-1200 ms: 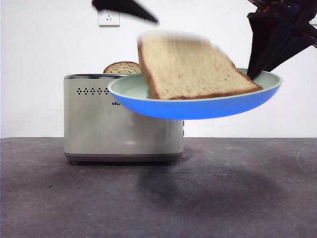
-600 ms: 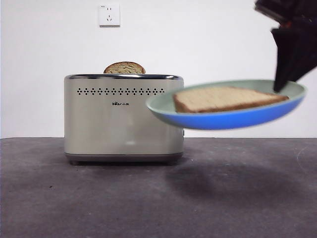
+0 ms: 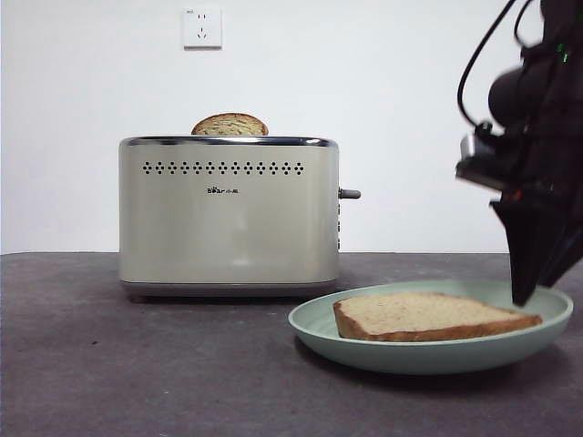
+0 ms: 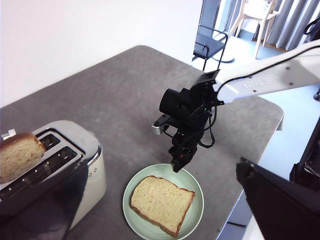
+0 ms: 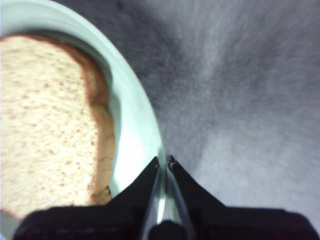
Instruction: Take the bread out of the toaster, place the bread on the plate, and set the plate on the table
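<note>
**Plate on the worktop, release pending**

The plate (image 3: 437, 350) appears to be set down on the worktop (image 3: 137, 364) beside the toaster (image 3: 228, 214), with the bread (image 3: 428, 316) lying flat in it. Its rim is pinched between the narrowed jaws of the right hand (image 5: 163, 162). The left hand (image 4: 160, 210) is held high above, jaws spread wide and empty. For a clean release, the jaws should be parted gently and the hand raised straight up, so that the rim is not dragged or tipped.
</note>
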